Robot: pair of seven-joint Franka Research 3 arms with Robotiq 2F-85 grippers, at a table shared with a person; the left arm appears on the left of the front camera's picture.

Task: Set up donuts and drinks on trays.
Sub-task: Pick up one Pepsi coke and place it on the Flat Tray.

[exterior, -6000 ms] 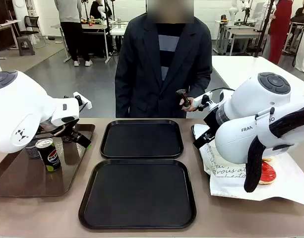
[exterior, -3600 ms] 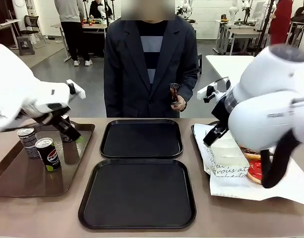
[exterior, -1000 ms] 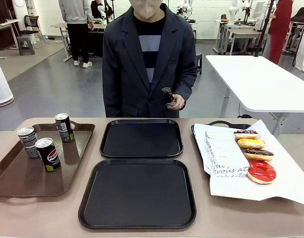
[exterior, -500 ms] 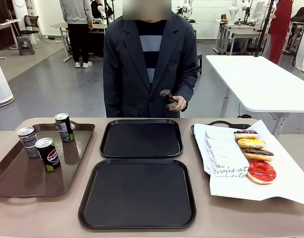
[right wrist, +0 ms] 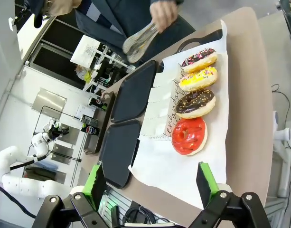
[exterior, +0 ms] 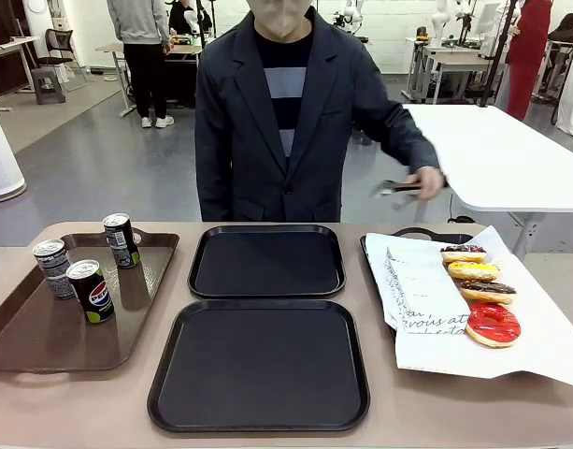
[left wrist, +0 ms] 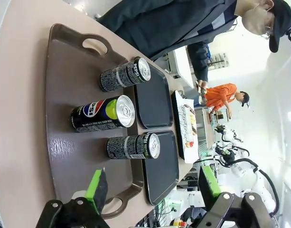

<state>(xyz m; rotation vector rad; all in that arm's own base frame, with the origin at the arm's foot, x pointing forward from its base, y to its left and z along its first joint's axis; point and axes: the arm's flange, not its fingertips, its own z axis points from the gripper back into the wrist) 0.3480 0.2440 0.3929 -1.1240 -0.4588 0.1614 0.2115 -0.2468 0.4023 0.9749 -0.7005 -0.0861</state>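
Step in hand: the very start of the set-up. The two matte black rounded-square trays, far tray [exterior: 267, 262] and near tray [exterior: 260, 367], lie bare at mid-bench [exterior: 80, 412].

Drinks: three slim cans stand upright on the glossy brown handled tray [exterior: 24, 341] at the robot's left. They are a black Pepsi can [exterior: 91, 291], a grey patterned can [exterior: 52, 267] and a dark can with green [exterior: 121, 239].

Donuts: four lie in a row on a white paper sheet [exterior: 426, 318] at the robot's right. They are a sprinkled chocolate donut [exterior: 465, 253], yellow donut [exterior: 473, 270], gold-sprinkled chocolate donut [exterior: 487, 292] and red donut [exterior: 493, 324].

The person's hand [exterior: 424, 181] holds metal tongs [exterior: 395, 189] out above the paper's far end, touching no donut.

Left hand [left wrist: 152, 185]: jaws spread full, empty, well clear above the brown tray. Right hand [right wrist: 150, 180]: jaws wide, empty, well clear of the donuts.

Next move, judged: the tongs pick a donut. The left hand must descend astride one can, close lightly on its thin wall and carry it upright to a black tray.

Writing: red-blue Pepsi globe and wordmark on the black can. The paper has script lettering; only the fragment "vous at" is legible.
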